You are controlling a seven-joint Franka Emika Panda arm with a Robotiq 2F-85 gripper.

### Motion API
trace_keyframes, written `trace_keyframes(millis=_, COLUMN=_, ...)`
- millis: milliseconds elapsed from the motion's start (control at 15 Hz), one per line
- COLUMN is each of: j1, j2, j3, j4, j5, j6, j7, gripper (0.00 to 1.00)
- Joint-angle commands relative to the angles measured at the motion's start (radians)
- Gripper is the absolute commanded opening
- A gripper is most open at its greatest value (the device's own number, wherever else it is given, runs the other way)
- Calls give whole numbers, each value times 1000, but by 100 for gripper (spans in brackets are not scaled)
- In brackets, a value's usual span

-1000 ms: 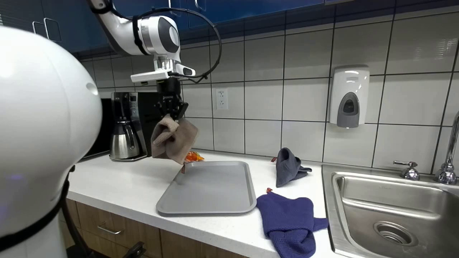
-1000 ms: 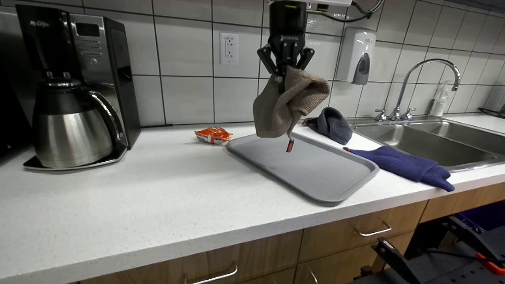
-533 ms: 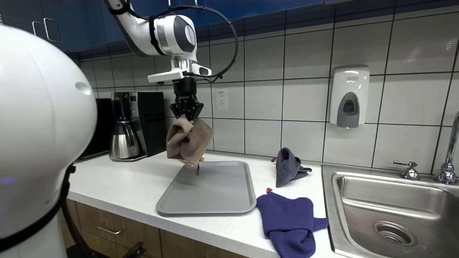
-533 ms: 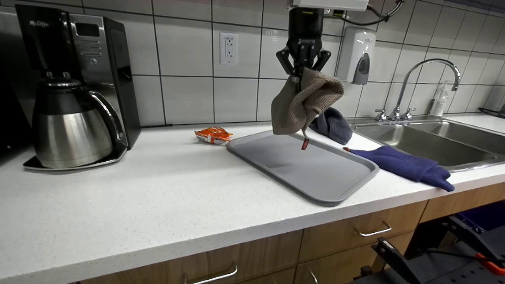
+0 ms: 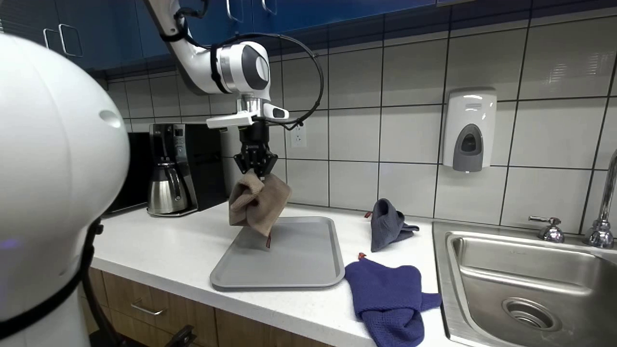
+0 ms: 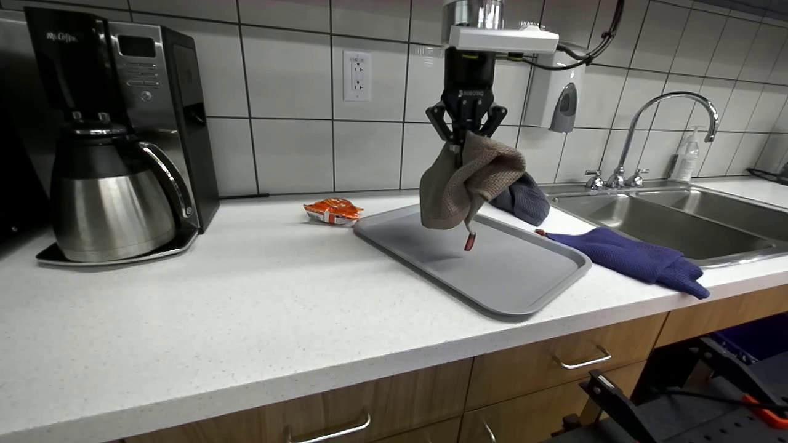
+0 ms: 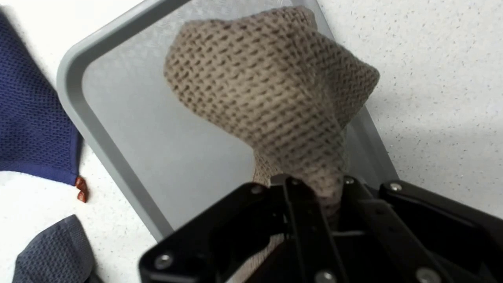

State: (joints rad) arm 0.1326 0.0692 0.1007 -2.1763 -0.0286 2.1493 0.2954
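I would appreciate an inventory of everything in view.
held cloth: one, brown, above tray
tray: one, grey, on counter
front cloth: one, blue, by sink
rear cloth: one, charcoal, near wall
packet: one, orange, beside tray
coffee maker: one, black-silver, on counter
sink: one, silver, in counter
faucet: one, silver, behind sink
bottle: one, whitish, behind sink
dispenser: one, white, wall
outlet: one, white, wall
counter: one, white, above drawers
cabinets: several, blue, overhead
arm: one, white, above counter
jaws: one pair, black, gripping held cloth

Glossy white tiled wall (image 5: 409,130) right across the back, light reflections (image 5: 557,73) glinting on it; blue flat-fronted cabinets (image 5: 332,10) up top; and below, a speckled white countertop (image 6: 215,320) over brown wood-grain drawers (image 6: 523,370)!
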Motion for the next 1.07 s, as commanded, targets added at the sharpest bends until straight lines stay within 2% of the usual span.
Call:
trace_keyframes(millis=0, j1=3, j2=68, j3=1, j4=46, j5=-15, j6=34, j7=33, gripper=3)
trace_keyframes(millis=400, j1=12, j2=153, j3=-4, j4=77, j5=-6, j6=100, j7=24, gripper=3)
trace_keyframes(millis=1000, j1=37, j2=240, j3=-14, j4=108, j5=-23, j6=108, j7=36, gripper=3)
